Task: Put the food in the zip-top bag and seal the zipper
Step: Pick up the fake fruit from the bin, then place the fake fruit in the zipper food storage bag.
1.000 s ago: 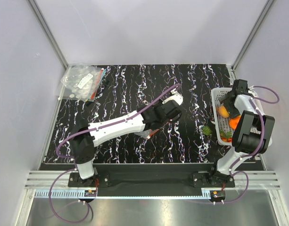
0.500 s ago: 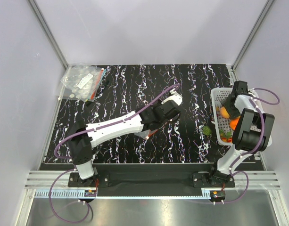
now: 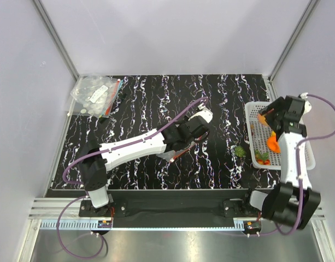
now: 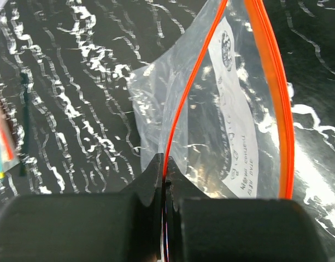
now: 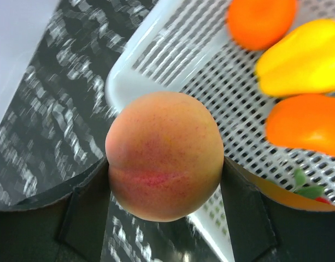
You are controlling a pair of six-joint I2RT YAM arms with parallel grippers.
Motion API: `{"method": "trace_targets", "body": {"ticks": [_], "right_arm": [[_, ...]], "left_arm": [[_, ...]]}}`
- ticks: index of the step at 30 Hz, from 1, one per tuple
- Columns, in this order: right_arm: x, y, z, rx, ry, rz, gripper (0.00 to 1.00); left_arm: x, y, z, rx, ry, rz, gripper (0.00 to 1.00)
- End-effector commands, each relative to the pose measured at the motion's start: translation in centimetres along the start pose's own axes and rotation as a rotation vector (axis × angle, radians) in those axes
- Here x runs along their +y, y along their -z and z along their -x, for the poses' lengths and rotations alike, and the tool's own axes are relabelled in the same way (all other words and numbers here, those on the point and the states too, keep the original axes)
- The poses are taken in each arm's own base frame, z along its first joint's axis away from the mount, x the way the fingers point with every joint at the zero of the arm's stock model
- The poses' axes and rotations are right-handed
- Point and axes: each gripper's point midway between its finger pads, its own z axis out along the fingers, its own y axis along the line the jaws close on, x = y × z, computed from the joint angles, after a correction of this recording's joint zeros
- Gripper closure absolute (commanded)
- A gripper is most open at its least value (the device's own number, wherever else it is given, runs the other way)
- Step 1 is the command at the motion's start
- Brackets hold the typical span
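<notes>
Peach (image 5: 164, 147) sits in right pincer (image 5: 164, 169); left pincer (image 4: 166, 177) pinches zip-top bag (image 4: 233, 109).

The basket (image 3: 249, 117) sits at the table's (image 3: 145, 103) right edge with fruits (image 5: 301, 57) in it, and the peach (image 5: 164, 155), pinched in the right gripper (image 5: 164, 164), hangs above the basket's far left corner. A leafy toy (image 3: 240, 150) lies on the table just left of the basket. The bag (image 4: 233, 125) is near the table's middle, one rim of its mouth clamped in the left gripper (image 4: 164, 180), and a packet (image 3: 96, 94) rests in the far left corner.
</notes>
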Motion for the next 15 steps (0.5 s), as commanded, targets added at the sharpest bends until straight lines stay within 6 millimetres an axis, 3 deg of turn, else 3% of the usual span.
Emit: {"method": "trace_targets", "body": {"ticks": [1,2,10,15], "right_arm": [[2.6,3.8,-2.0,0.056,0.092,0.237,0.40],[2.9,4.6,-3.5,0.097,0.099,0.294,0.40],[5.9,12.7,-7.7,0.206,0.129,0.638,0.44],[7.5,15.4,-10.3,0.303,0.178,0.764,0.45]], "left_arm": [[-0.8,1.3,2.9,-0.089,0.072,-0.094,1.00],[-0.9,1.2,3.0,-0.089,0.082,-0.104,1.00],[-1.9,0.7,3.1,-0.082,0.101,-0.136,1.00],[-2.3,-0.1,4.0,-0.085,0.117,-0.137,1.00]]}}
